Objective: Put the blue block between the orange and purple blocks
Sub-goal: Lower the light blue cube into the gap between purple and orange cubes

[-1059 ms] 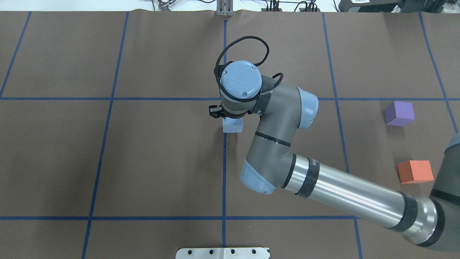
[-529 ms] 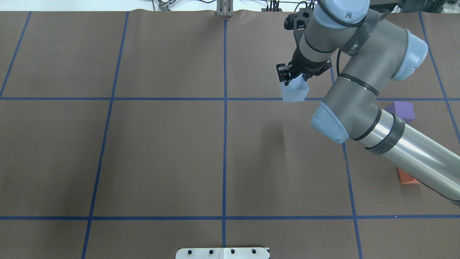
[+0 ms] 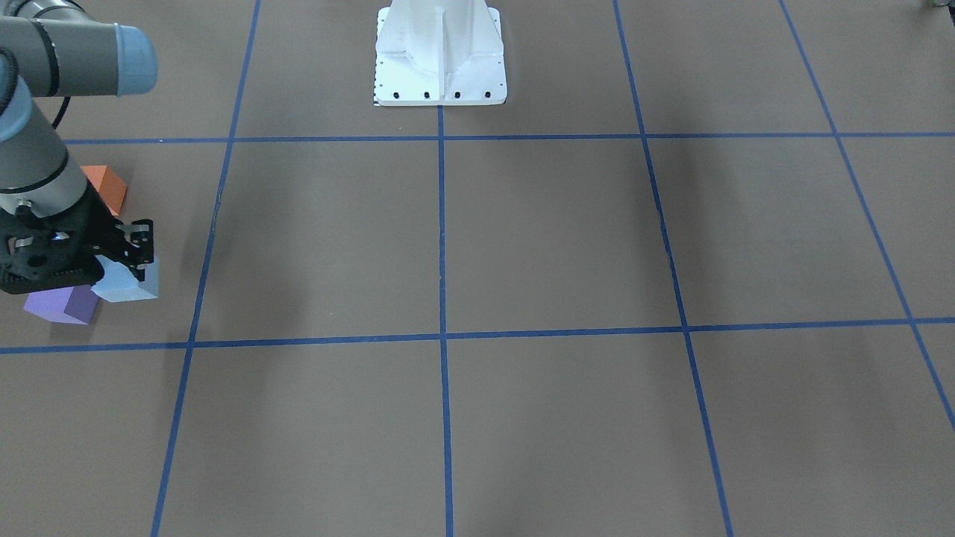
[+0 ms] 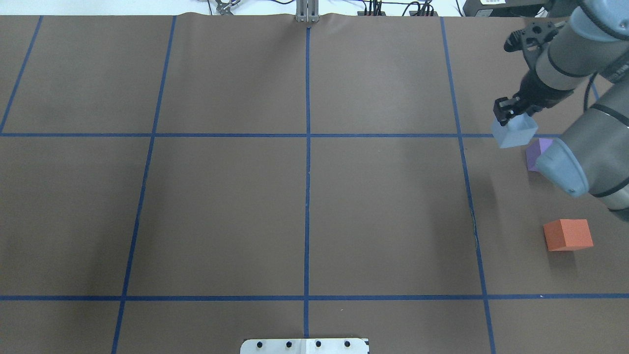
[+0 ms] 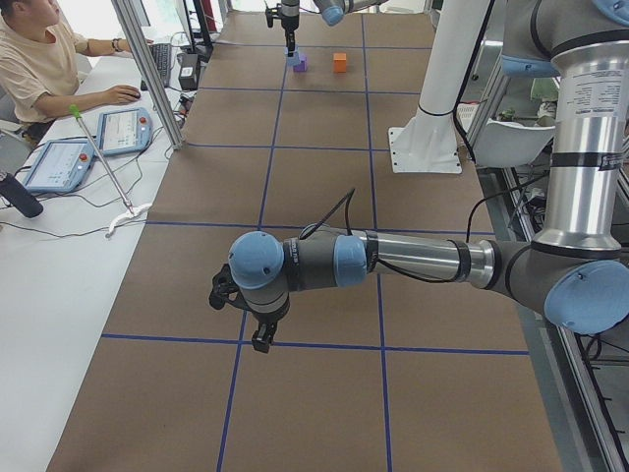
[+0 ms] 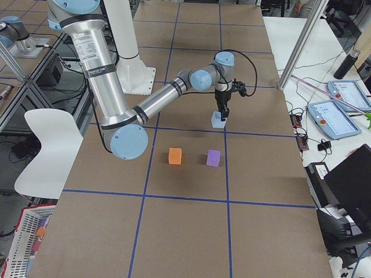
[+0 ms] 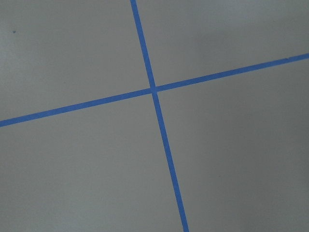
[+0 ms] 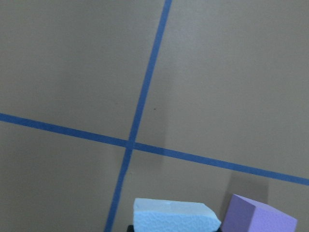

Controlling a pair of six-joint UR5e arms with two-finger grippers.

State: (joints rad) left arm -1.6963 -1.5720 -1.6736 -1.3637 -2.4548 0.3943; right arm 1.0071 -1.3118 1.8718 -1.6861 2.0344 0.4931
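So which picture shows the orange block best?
Overhead exterior: the orange block sits whole, large, unhidden. Exterior right shows it whole but smaller; exterior left, tiny and far. In front-facing, the right arm hides part. Neither wrist camera shows it.

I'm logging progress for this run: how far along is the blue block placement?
Done: the blue block is grasped and lifted in the right hand. In hand: it hangs close to the purple block, not yet between it and the orange block. Left: carry it into the open gap between those two, lower it and release.
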